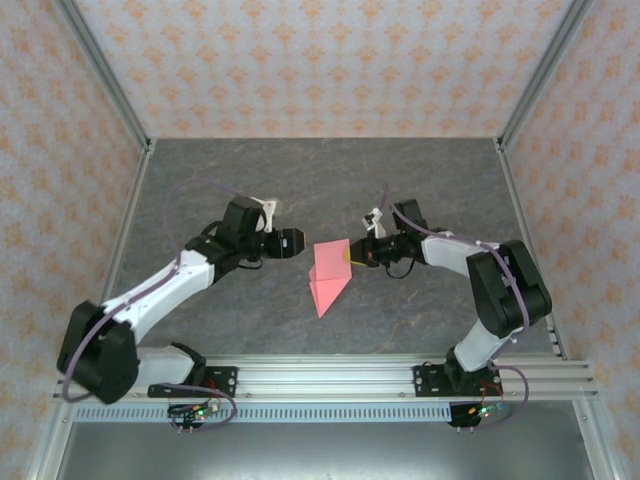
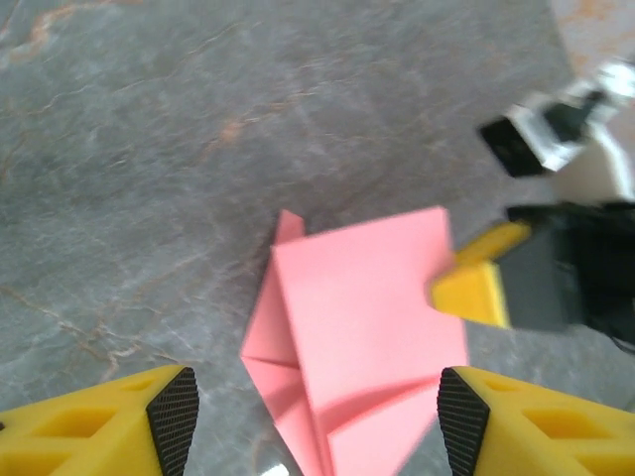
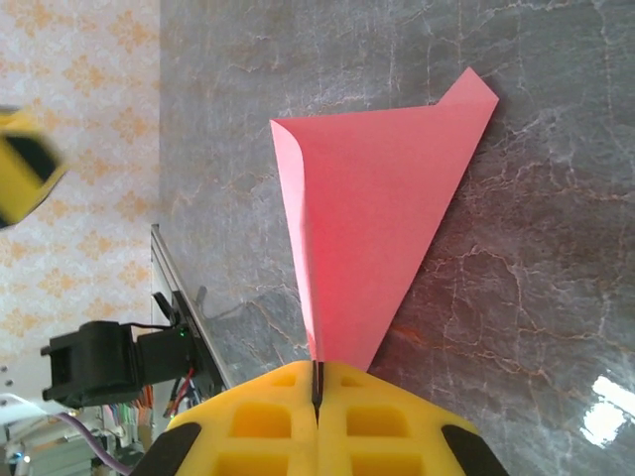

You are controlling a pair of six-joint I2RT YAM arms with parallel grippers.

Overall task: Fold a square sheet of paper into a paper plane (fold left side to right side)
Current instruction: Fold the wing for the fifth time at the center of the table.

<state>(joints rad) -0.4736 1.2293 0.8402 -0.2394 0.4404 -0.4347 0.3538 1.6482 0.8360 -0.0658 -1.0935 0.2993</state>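
From above, the pink paper (image 1: pixel 329 276) lies near the middle of the grey marbled surface (image 1: pixel 230 170). It is partly folded into a kite-like shape whose sharp tip points toward 6 o'clock. One flap stands up off the surface rather than lying flat.

The right claw (image 1: pixel 350 256) sits at the paper's 2 o'clock and is clenched on that raised edge. Its wrist camera shows the two yellow fingers pressed together with the paper's narrow end pinched in the seam between them. In that view the sheet fans out toward 12 o'clock.

The left claw (image 1: pixel 299 241) hangs released at the paper's 10 o'clock, just beside the paper but apart from it. In its own camera the black pads (image 2: pixel 174 407) stand wide apart. The paper lies past them on the surface, with the right claw's yellow finger at its 3 o'clock edge.
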